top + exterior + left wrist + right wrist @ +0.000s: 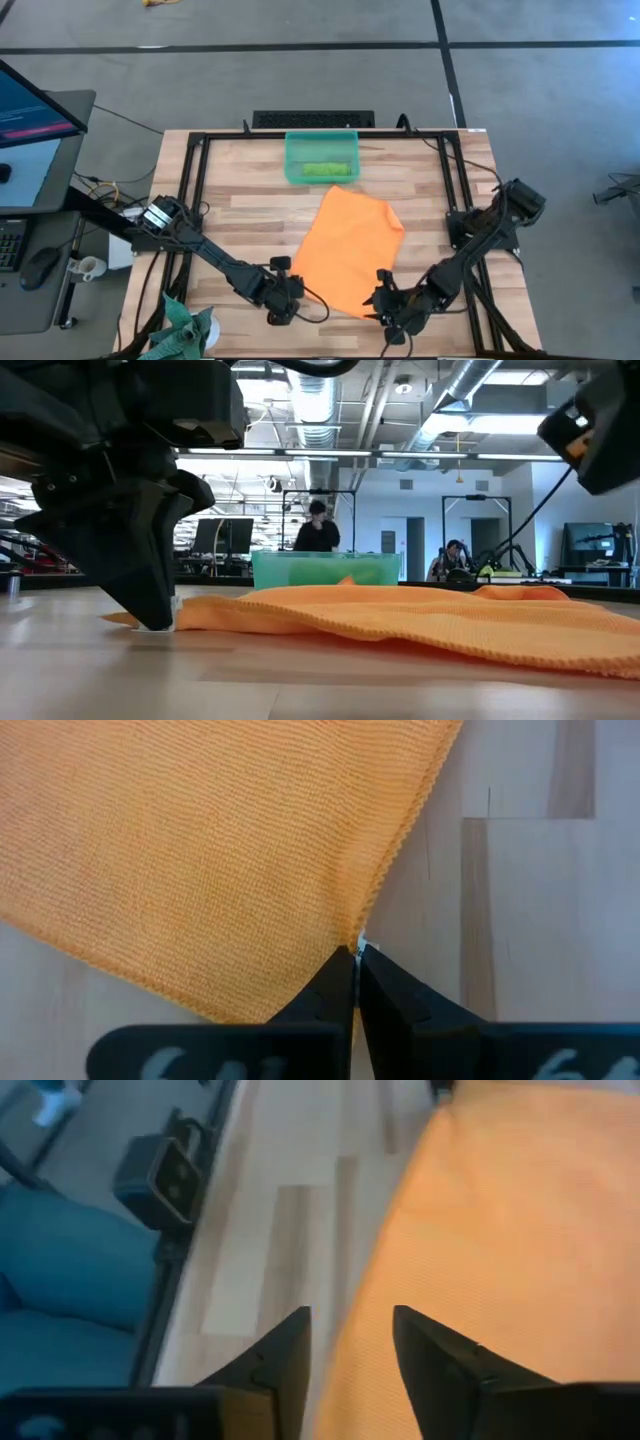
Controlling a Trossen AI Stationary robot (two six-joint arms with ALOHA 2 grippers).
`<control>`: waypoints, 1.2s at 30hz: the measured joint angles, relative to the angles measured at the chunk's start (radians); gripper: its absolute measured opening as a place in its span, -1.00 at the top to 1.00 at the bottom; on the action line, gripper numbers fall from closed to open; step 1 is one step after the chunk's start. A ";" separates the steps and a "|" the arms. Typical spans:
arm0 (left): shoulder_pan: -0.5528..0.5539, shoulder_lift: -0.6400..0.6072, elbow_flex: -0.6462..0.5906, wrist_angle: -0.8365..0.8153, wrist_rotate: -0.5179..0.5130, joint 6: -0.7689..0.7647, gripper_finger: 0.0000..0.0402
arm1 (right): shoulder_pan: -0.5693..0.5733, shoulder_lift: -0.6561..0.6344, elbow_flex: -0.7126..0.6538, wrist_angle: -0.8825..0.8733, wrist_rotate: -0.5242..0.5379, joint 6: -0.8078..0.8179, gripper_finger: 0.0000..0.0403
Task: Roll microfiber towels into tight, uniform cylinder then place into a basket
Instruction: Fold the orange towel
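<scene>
We see the lime green towel (325, 171) already rolled and lying in the basket (321, 140) near the far edge of the bench (240, 200), so half the job looks done. The orange towel (350, 248) lies flat and unrolled mid-bench, reaching toward the near edge. Our left gripper (356, 960) has its fingers clenched on that towel's near corner; the right gripper (352, 1342) hovers with fingers parted over the opposite near edge, holding nothing

My wooden table (250, 200) carries an orange towel (350, 250) mid-surface and a teal basket (321, 140) near the far edge.
</scene>
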 joint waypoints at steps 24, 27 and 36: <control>0.003 -0.004 0.001 0.002 0.012 0.000 0.98 | -0.015 0.152 0.004 0.004 -0.168 0.287 0.18; 0.003 -0.004 0.002 0.002 0.012 0.000 0.98 | -0.019 0.149 0.005 -0.032 -0.168 0.338 0.32; 0.003 -0.005 0.002 0.002 0.014 0.024 0.98 | -0.018 0.149 0.004 -0.061 -0.171 0.365 0.89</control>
